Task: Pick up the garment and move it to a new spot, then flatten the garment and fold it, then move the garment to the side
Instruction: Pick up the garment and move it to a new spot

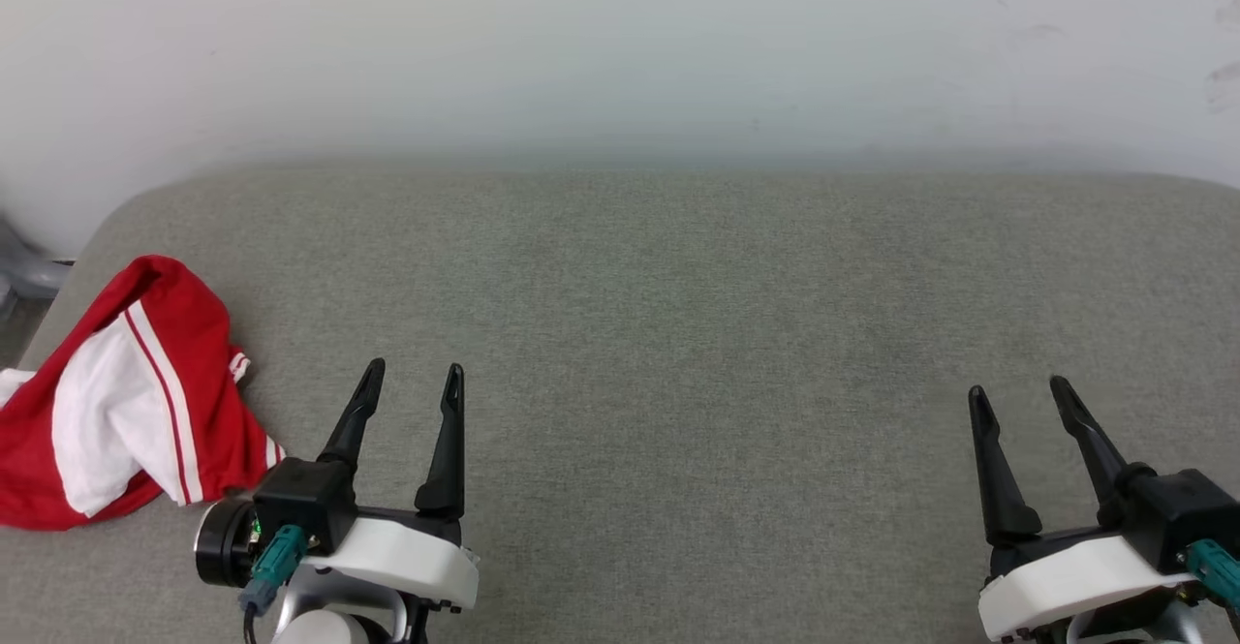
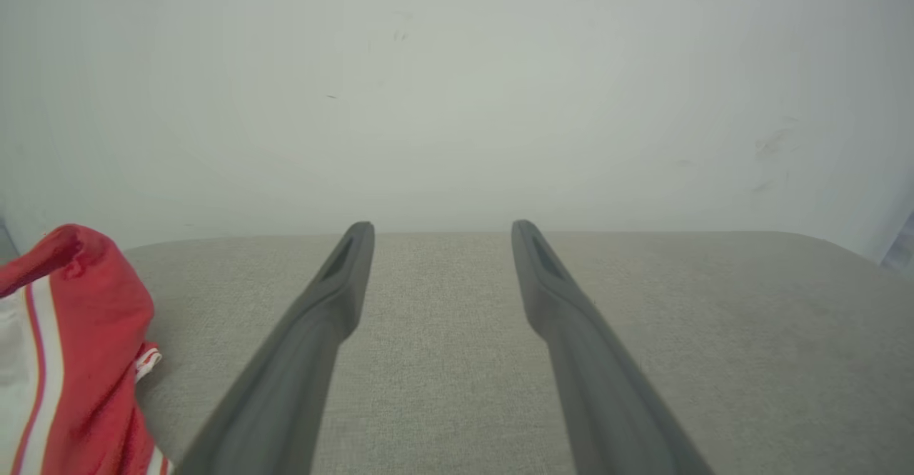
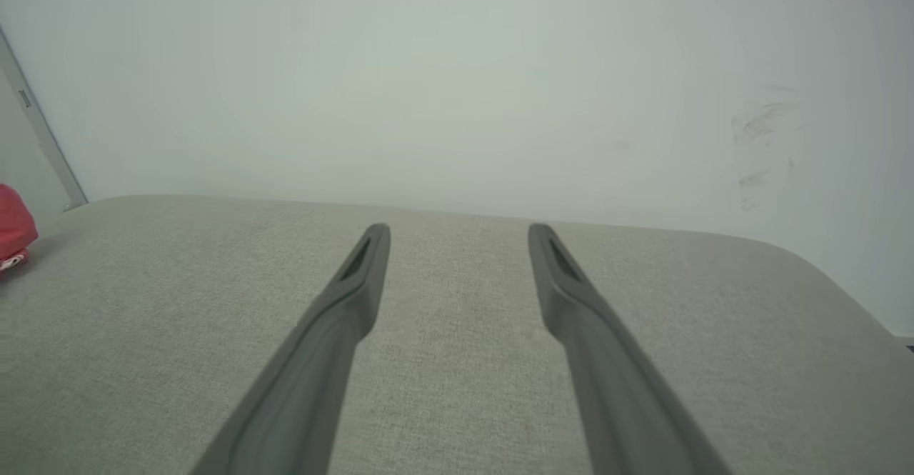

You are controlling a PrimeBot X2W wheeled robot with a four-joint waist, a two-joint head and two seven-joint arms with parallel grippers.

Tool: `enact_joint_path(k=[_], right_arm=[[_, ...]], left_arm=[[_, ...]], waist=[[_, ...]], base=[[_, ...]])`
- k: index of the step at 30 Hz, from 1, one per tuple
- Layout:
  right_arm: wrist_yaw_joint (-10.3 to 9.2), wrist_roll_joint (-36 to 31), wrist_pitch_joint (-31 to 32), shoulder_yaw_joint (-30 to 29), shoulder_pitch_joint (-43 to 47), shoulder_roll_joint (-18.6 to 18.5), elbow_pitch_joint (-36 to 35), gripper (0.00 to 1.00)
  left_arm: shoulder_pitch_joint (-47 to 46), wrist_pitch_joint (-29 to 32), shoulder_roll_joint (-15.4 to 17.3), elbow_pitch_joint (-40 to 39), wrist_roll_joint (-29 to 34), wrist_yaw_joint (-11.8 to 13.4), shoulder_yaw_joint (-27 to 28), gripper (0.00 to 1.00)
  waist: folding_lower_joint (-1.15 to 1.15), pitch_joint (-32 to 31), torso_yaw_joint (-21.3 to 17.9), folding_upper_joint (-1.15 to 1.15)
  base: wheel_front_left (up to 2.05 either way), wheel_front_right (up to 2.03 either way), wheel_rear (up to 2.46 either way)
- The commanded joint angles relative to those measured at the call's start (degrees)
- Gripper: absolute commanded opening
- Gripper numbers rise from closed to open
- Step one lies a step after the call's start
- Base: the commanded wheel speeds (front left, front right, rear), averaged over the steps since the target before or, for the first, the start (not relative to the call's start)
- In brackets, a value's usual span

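1. A table [image 1: 678, 334] covered in grey woven fabric, with rounded far corners, is set against a plain white wall [image 1: 620, 44].
2. The garment [image 1: 126, 402] is found at the table's left edge, toward the far-left corner, where it lies crumpled in a heap and overlaps that edge.
3. Red fabric, a white panel and narrow white stripe trim are seen on it. A raised red fold is turned toward the far edge.
4. The left tool [image 1: 416, 369] is held just beside the garment, on the side toward the table's middle. Its two dark fingers are spread wide and pointed at the far edge, with nothing between them.
5. The fingers are kept apart from the cloth. Whether the black wrist housing touches the garment's near hem cannot be told.
6. In the left wrist view the garment [image 2: 78, 332] is seen at the lower left, beside the left finger.
7. The right tool [image 1: 1019, 388] is held toward the table's near-right corner, well apart from the garment. Its fingers are likewise spread and nothing is gripped.
8. Faint smudges [image 1: 1223, 82] are seen on the wall above the far-right corner.
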Motion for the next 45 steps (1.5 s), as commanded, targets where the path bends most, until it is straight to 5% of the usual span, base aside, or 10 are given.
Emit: enact_joint_path(k=[1, 30, 45], right_arm=[[-0.02, -1.39, -0.27, 0.27, 0.4, 0.05, -0.68, 1.0], [-0.03, -4.43, -0.4, 3.53, -1.03, 0.06, -1.0, 1.0], [-0.03, -3.65, -0.37, 4.08, -2.31, 0.06, -0.41, 1.0]], left_arm=[[-0.26, -0.55, -0.19, -0.1, 1.32, -0.42, 0.49, 1.0], [-0.35, -1.51, -2.16, 1.04, 3.18, -3.25, 4.83, 1.0], [-0.4, -1.51, -2.27, 1.44, 0.61, -3.66, 5.62, 1.0]], waist=[[0.0, 0.0, 1.21, 0.0], [0.0, 0.92, 23.68, 0.0], [0.0, 1.68, 26.94, 0.0]], base=[[0.0, 0.0, 0.0], [0.0, 0.0, 0.0], [0.0, 0.0, 0.0]])
